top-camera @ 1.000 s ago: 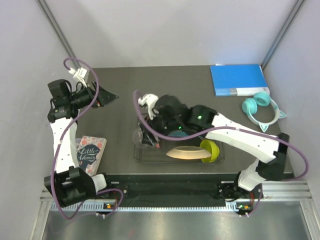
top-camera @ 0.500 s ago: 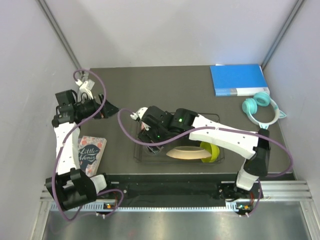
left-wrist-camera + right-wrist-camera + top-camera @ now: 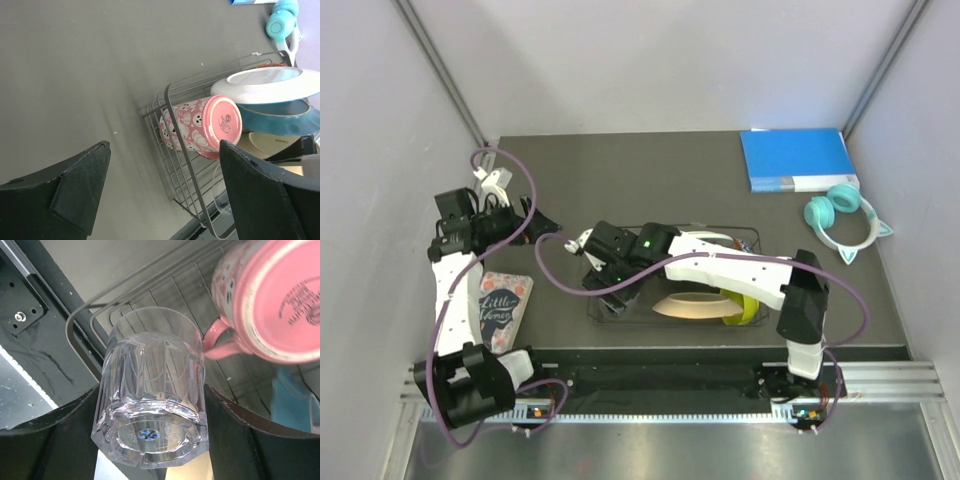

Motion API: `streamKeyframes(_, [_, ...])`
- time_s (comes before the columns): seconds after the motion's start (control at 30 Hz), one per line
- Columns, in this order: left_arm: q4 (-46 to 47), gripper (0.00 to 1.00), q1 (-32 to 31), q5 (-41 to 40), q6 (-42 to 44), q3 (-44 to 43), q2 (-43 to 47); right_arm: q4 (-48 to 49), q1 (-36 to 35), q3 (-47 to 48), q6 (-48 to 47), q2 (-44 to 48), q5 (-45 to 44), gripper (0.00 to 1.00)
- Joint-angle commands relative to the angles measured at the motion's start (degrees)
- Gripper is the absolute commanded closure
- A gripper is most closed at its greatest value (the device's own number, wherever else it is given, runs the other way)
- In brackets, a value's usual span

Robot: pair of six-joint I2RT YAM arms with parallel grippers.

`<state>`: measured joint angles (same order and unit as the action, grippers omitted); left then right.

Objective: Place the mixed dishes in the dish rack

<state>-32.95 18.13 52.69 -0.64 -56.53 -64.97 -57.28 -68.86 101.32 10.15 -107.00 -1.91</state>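
From above, a book (image 3: 498, 308) reads "Little Women". The right gripper (image 3: 603, 278) is low at the left end of the dish rack (image 3: 620, 318). The left gripper (image 3: 545, 222) hangs beside it.

The left wrist view shows that hand wide apart, holding nothing. It also shows the pink-red mug (image 3: 205, 127) in the rack, bottom showing.

The right wrist view shows the right hand holding the small clear glass (image 3: 152, 390) over the rack's corner. The writing on the mug is too blurry to read.

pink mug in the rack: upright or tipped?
Tipped upside down: the pink mug stands in the dish rack, base turned up.
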Motion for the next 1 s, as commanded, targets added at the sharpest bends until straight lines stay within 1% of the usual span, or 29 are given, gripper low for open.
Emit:
streamKeyframes(0.0, [3.3,0.06,0.3,-0.6,2.2,0.5,2.0,4.7,0.5,3.6,-1.4,-0.7,1.7,1.0])
streamKeyframes(0.23, [4.6,0.05,0.2,-2.1,2.3,1.3,1.4,6.6,2.1,2.7,-2.7,-3.6,4.1,1.0])
streamKeyframes(0.5, [6.0,0.05,0.2,-2.4,1.7,1.9,2.0,9.3,3.0,-1.1,-3.4,-5.1,5.5,1.0])
streamKeyframes(0.77, [6.0,0.05,0.2,-3.6,1.3,0.9,1.8,6.0,3.1,-1.7,-4.1,-6.7,3.1,1.0])
streamKeyframes(0.93, [6.4,0.05,0.2,-3.3,1.0,1.0,1.7,3.4,2.9,-2.9,-4.3,-5.1,2.3,1.0])
streamKeyframes(0.97, [6.4,0.05,0.2,-3.1,1.0,1.1,1.5,3.5,3.0,-4.1,-4.3,-4.5,1.0,1.0])
